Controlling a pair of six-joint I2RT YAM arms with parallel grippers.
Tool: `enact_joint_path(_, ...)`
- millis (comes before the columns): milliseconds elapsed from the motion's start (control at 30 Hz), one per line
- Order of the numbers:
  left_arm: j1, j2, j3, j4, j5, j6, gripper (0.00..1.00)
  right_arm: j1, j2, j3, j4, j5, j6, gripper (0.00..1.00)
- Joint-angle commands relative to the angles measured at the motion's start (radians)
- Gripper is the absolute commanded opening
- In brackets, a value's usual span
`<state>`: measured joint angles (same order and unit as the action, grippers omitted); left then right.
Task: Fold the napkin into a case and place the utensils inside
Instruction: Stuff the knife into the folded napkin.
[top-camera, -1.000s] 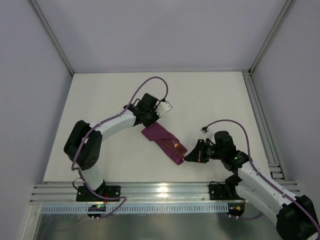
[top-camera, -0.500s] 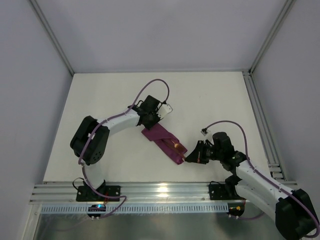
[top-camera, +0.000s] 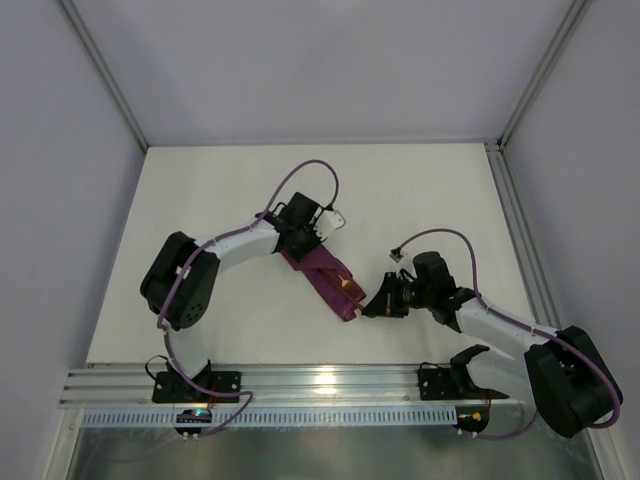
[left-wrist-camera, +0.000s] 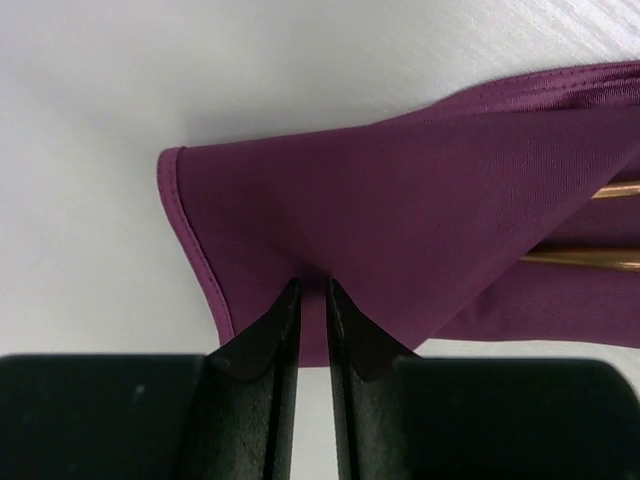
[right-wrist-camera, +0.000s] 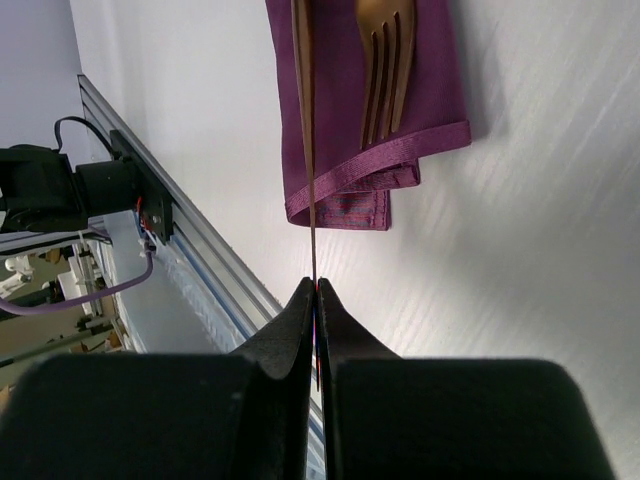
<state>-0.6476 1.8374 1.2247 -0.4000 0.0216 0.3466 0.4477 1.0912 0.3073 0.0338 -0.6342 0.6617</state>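
Observation:
The plum-purple napkin (top-camera: 322, 282) lies folded into a narrow case, slanting across the middle of the table. My left gripper (top-camera: 301, 250) is nearly shut and down on the top layer of the napkin (left-wrist-camera: 400, 200) at its far end, where the cloth lies flat. Two copper handles (left-wrist-camera: 580, 259) show under the cloth. The fork (right-wrist-camera: 385, 70) lies on the napkin (right-wrist-camera: 430, 90), tines toward its hemmed near end. My right gripper (right-wrist-camera: 315, 287) is shut on the knife (right-wrist-camera: 303, 100), which is seen edge-on reaching over the cloth beside the fork. In the top view the right gripper (top-camera: 373, 308) sits at the case's near end.
A metal rail (top-camera: 320, 380) runs along the table's near edge, just behind the right gripper. The grey enclosure walls stand at the left, right and back. Purple cables loop above both arms.
The right arm has pushed left toward the napkin, sliding the knife further over it. The left gripper has come down onto the cloth and the case looks about as wide as before.

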Motion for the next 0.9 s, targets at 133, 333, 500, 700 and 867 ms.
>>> enact_joint_path(133, 0.014, -0.023, -0.024, 0.038, 0.006, 0.008, 0.17, -0.004, 0.015, 0.055, 0.058, 0.027, 0.012, 0.03)
enact_joint_path(333, 0.094, -0.053, 0.068, 0.026, 0.034, -0.024, 0.2, -0.003, 0.01, 0.046, 0.026, 0.036, -0.004, 0.03)
enact_joint_path(500, 0.138, 0.026, 0.142, 0.009, 0.122, -0.064, 0.24, -0.003, 0.012, 0.056, 0.031, 0.034, -0.005, 0.03)
enact_joint_path(700, 0.163, 0.088, 0.124, -0.016, 0.222, -0.078, 0.35, -0.004, 0.009, 0.072, 0.006, 0.033, -0.025, 0.03)
enact_joint_path(867, 0.166, 0.105, 0.114, -0.019, 0.207, -0.078, 0.34, -0.001, 0.018, 0.073, 0.02, 0.034, -0.024, 0.03)
